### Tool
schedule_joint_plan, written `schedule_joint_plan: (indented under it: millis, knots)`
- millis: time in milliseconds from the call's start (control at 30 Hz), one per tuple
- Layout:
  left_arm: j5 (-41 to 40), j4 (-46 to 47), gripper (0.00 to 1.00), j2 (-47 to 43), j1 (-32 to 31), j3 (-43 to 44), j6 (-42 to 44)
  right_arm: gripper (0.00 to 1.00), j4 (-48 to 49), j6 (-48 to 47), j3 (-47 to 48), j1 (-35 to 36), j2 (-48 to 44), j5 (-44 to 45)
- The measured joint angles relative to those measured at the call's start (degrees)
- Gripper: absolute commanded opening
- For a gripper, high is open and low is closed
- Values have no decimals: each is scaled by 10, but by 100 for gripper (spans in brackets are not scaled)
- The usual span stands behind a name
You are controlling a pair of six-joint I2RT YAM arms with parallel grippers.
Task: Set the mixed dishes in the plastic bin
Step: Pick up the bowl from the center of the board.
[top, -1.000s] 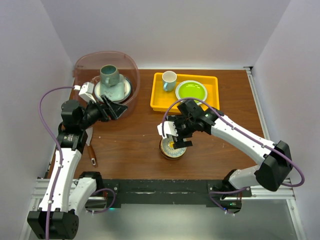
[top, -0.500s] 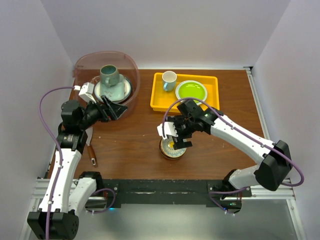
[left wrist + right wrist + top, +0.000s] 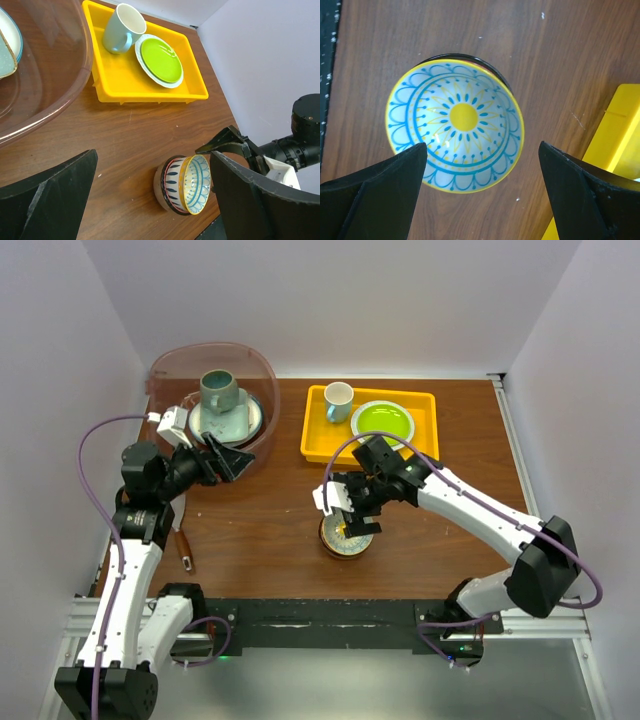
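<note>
Right gripper [image 3: 352,515], fingers wide open and empty, hovers over a yellow-rimmed blue-patterned ceramic bowl [image 3: 462,117] nested in a striped bowl [image 3: 167,185] by the near edge of the bench [image 3: 270,530]; it should probably lower and pinch one rim squarely. Left gripper [image 3: 225,455], likewise open, sits beside the translucent pinkish plastic bin [image 3: 50,60] at the far left corner, which holds a teal mug [image 3: 219,392] on plates [image 3: 252,418]; a yellow tray [image 3: 312,440] holds a white cup [image 3: 338,400] and lime-green plate [image 3: 383,421].
</note>
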Motion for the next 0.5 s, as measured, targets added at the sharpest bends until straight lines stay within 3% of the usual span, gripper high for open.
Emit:
schedule_joint_plan:
  millis: [500]
  knots:
    - [0,-11,100,-3,0,0,7,68,92,52,0,-1,49,49]
